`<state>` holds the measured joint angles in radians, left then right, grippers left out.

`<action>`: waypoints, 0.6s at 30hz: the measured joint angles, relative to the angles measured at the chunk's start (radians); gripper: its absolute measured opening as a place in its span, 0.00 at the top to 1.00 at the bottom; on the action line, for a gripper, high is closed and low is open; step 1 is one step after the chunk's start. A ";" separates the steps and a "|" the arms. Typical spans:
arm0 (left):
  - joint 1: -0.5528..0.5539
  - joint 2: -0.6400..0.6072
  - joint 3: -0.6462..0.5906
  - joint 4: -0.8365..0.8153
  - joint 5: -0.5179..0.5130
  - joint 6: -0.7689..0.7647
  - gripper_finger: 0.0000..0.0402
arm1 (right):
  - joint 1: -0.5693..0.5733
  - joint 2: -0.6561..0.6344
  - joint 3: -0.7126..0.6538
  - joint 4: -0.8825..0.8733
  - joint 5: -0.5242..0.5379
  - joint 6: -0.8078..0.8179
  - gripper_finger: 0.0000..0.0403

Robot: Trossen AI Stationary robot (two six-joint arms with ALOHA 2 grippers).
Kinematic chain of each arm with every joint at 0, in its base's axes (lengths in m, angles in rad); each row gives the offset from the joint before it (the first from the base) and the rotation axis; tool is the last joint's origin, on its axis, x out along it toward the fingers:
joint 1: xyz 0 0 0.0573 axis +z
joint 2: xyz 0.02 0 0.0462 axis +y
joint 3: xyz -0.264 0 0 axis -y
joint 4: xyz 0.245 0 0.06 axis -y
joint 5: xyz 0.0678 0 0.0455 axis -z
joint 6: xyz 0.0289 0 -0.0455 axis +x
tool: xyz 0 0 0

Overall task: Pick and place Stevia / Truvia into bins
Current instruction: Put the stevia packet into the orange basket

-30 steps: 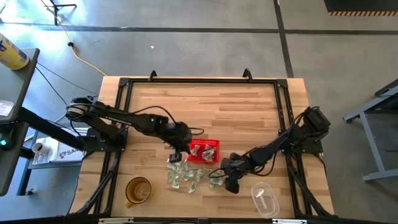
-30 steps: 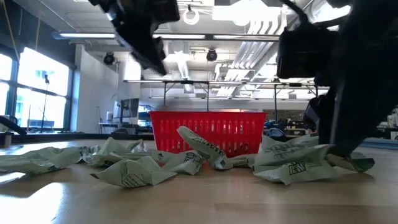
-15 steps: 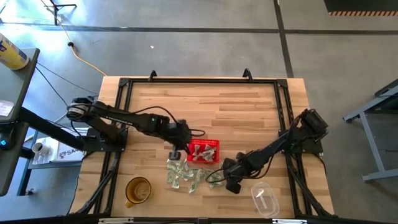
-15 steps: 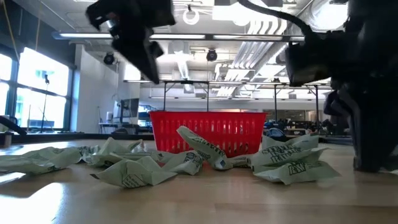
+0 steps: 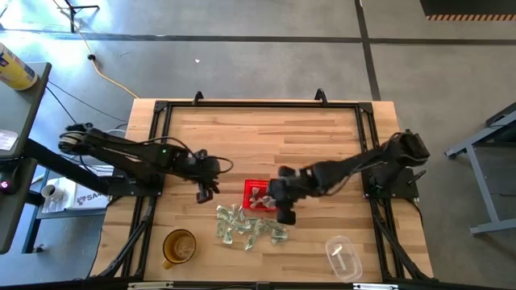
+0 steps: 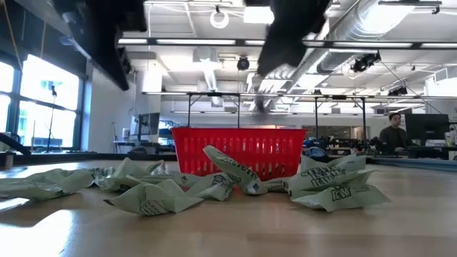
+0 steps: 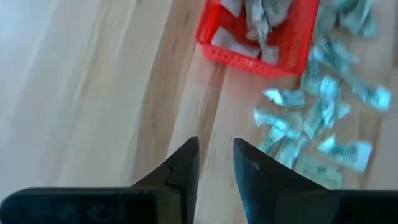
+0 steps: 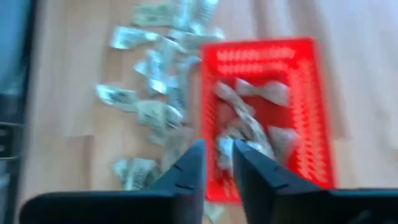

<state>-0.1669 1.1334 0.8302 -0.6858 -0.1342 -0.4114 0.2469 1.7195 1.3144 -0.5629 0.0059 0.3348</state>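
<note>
Grey concrete floor surrounds a light wooden tabletop (image 5: 266, 137) framed by black rails, and the low view looks past it into a bright hall where a person (image 6: 393, 128) sits at a screen far off. Near the middle of the tabletop's front half stands the red basket (image 5: 261, 194), its slotted wall facing the low camera (image 6: 239, 151), with several crumpled Stevia packets (image 8: 249, 127) already lying inside it. Many more pale green and white packets (image 5: 246, 225) lie scattered on the wood between the basket and the front edge, some touching the basket's front wall, others spread toward the left front corner (image 6: 150, 193). An amber cup (image 5: 179, 246) stands by the front edge toward the left corner, and a clear plastic cup (image 5: 342, 257) lies near the front edge toward the right corner. The right gripper (image 5: 284, 203) hangs above the basket's right end; in its wrist view its fingers (image 8: 189, 167) stand only a narrow gap apart with nothing between them, directly over the basket's contents. The left gripper (image 5: 204, 190) is raised above bare wood just left of the basket, well apart from the packets, and its fingers (image 7: 185, 168) are likewise close together with a small gap and hold nothing.
</note>
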 joint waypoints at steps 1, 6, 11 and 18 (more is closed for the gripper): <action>0.001 -0.012 -0.033 0.010 0.000 -0.037 0.66 | -0.018 0.016 -0.001 0.007 -0.034 -0.004 0.74; 0.003 -0.014 -0.111 0.046 0.050 -0.175 0.63 | -0.083 0.036 0.000 -0.043 -0.064 0.116 0.48; 0.002 0.039 -0.122 0.114 0.131 -0.284 0.58 | -0.060 -0.005 -0.002 -0.206 0.079 0.096 0.28; -0.035 0.154 -0.122 0.223 0.211 -0.472 0.43 | 0.044 -0.054 -0.072 -0.356 0.193 0.082 0.17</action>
<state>-0.2019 1.2878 0.7083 -0.4630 0.0767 -0.8838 0.2908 1.6658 1.2420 -0.9193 0.1992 0.4170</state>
